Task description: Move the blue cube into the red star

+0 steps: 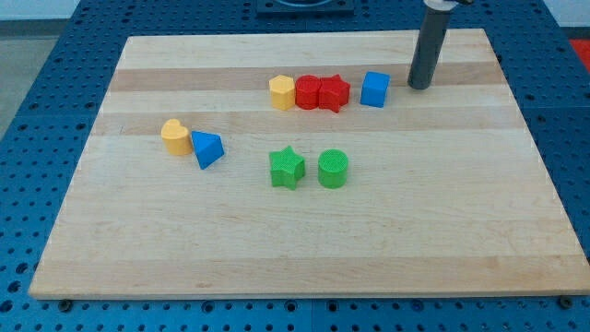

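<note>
My tip [419, 87] rests on the wooden board [304, 249], touching no block, just right of the blue cube [374, 89]. From the view's left: yellow block [174, 136], blue wedge [207, 148], yellow hexagon [282, 92], red block [307, 92], red star [334, 93], then the cube, a small gap between them.

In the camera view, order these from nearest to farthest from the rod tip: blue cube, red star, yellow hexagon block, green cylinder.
From my tip:
1. blue cube, just left
2. red star, further left
3. yellow hexagon block, row's left end; green cylinder, below: too close to call
</note>
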